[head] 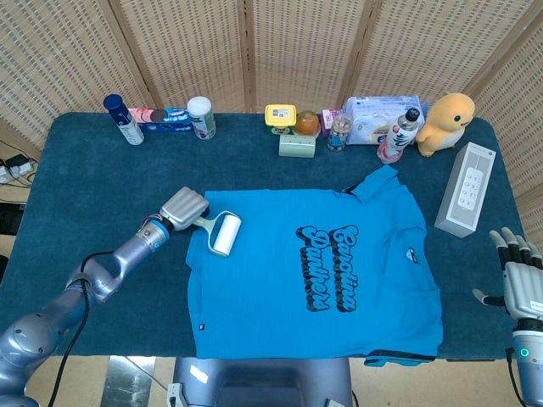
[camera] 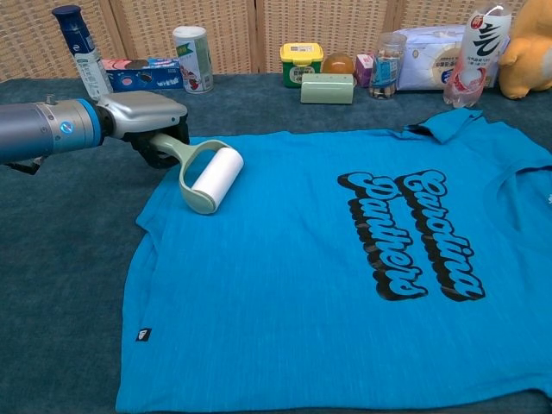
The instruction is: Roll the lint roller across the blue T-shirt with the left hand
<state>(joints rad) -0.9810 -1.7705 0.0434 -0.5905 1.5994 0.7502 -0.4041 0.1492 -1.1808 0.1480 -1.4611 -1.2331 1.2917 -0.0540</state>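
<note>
A blue T-shirt (head: 314,271) (camera: 336,276) with black lettering lies flat on the dark blue table. My left hand (head: 184,209) (camera: 151,121) grips the pale green handle of the lint roller (head: 224,233) (camera: 213,177) at the shirt's upper left corner. The white roll rests on the shirt's hem corner. My right hand (head: 517,275) hangs off the table's right edge with its fingers spread and nothing in it; the chest view does not show it.
Along the back edge stand a spray bottle (head: 123,119), a toothpaste box (head: 165,119), a white can (head: 201,117), small jars and boxes (head: 297,127), a wipes pack (head: 377,114), a drink bottle (head: 399,136) and a yellow plush (head: 447,123). A white box (head: 465,188) lies right of the shirt.
</note>
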